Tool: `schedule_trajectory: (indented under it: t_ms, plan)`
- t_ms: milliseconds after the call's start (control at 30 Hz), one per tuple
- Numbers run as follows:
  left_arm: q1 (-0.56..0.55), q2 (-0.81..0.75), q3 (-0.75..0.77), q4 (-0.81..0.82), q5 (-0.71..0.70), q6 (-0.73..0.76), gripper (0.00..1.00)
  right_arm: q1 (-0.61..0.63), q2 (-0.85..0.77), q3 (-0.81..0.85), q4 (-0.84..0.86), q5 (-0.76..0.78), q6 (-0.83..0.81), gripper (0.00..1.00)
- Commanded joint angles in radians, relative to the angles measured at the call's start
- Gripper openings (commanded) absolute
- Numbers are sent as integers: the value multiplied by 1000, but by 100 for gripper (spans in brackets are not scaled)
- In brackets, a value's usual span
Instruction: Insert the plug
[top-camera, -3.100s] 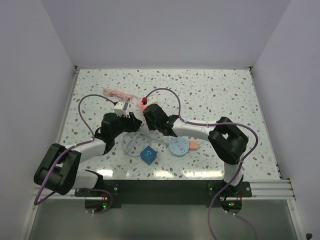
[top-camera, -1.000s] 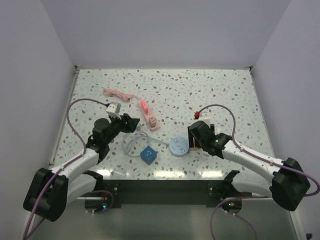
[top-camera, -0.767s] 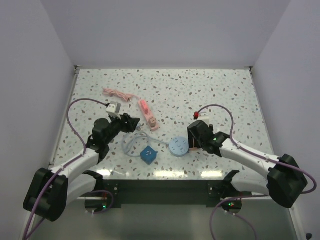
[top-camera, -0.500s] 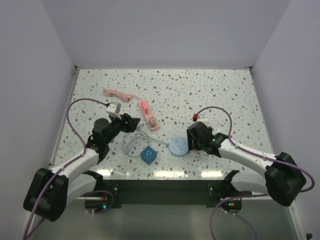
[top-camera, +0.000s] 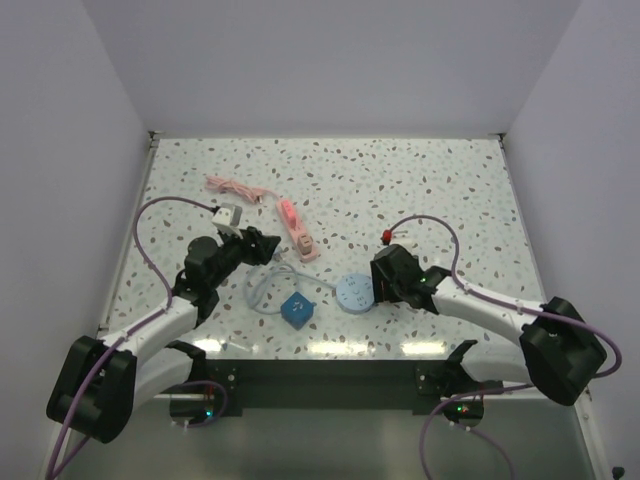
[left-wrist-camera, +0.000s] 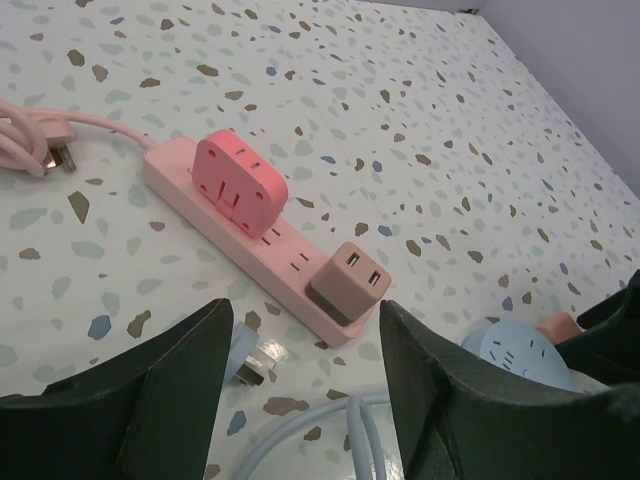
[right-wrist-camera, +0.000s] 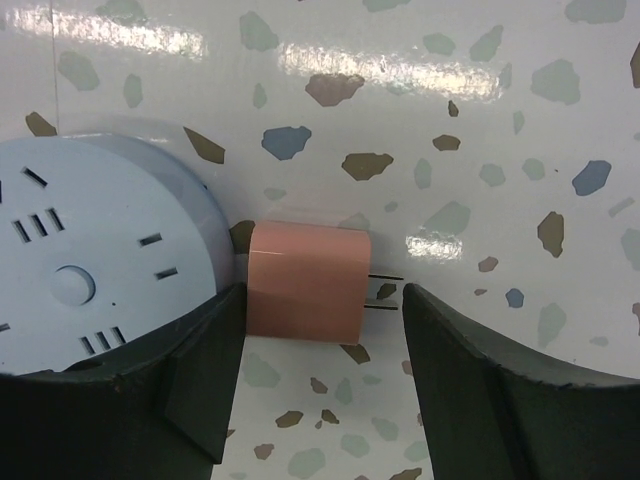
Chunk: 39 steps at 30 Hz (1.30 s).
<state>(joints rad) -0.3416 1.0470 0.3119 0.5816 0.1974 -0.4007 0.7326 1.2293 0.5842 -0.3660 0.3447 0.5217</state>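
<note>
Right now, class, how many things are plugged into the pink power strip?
2. On the pink plastic power strip, a pink multi-socket adapter sits nearer the cord end; a beige cube-shaped USB charger sits at the opposite end. None seem hidden.

top: overhead, far | wrists: close, low | shared: blue disc (right-wrist-camera: 100, 250)

The left arm (top-camera: 160, 320) is stretching low from the near edge of the table (top-camera: 430, 180) toward its left-centre, the left tool (top-camera: 262, 243) hovering with fingers spread and nothing between them. The right arm (top-camera: 490, 305) is reaching leftward toward the table's middle, the right tool (right-wrist-camera: 320, 300) pointing down, fingers standing apart just above the table's surface.
</note>
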Motion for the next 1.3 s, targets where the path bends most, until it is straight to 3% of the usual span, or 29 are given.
schedule_trajectory:
  t_ms: [0, 100, 267, 367, 433, 600, 767, 900, 1000, 1267]
  plan:
    - [1, -7, -7, 58, 7, 11, 66, -1, 33, 8, 16, -21, 0, 66]
    - [1, -13, -11, 63, 13, 16, 66, -1, 64, 19, 18, -38, -9, 56]
    - [1, -21, -22, 104, 60, 23, 66, -1, 69, 52, 19, -67, -32, 21]
    - [1, -30, -27, 133, 112, 28, 66, -1, 26, 113, 2, -134, -90, 9]
    - [-2, -38, -39, 171, 163, 28, 66, -4, -11, 175, 18, -194, -121, 7]
    - [-25, -73, -71, 269, 246, 72, 66, -41, 13, 325, 62, -550, -221, 4]
    - [-54, -107, -99, 388, 422, 109, 66, -76, 94, 451, 134, -972, -262, 4]
    - [-68, -133, -109, 487, 577, 111, 67, -82, 122, 476, 182, -1180, -267, 4]
    - [-94, -136, -106, 511, 678, 123, 71, -84, 111, 442, 242, -1291, -243, 4]
    - [-188, -142, -60, 411, 751, 229, 75, -82, 61, 390, 309, -1411, -189, 5]
